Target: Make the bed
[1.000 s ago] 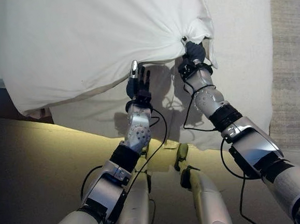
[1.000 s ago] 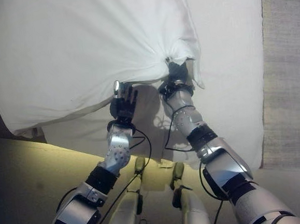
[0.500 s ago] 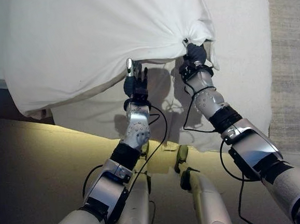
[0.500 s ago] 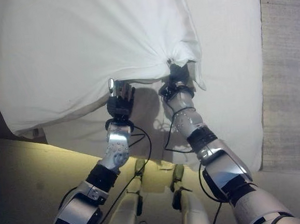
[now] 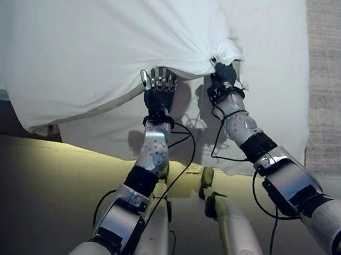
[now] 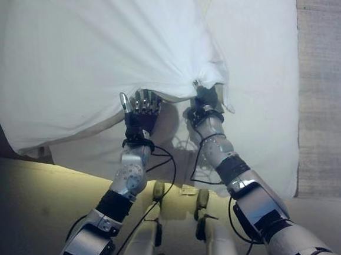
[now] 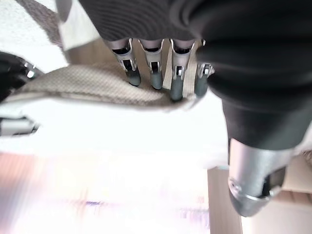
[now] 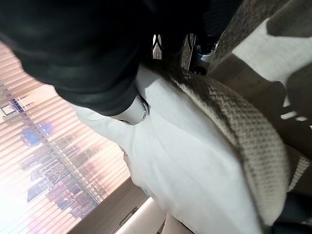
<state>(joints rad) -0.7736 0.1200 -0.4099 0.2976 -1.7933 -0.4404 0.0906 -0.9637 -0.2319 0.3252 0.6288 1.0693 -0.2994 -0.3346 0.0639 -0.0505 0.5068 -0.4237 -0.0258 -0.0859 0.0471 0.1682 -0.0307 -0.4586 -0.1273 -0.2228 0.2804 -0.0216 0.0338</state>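
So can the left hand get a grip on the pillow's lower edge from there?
Probably yes: the left hand is open, fingers straight at the white pillow edge, nothing between; the right hand grips it alongside.

The white sheet (image 5: 111, 43) is brightly lit, dark hand shadows are cast on the bed (image 5: 274, 95) below, a window (image 8: 44, 161) is blown out with glare in the right wrist view, and the left wrist view is blurred.
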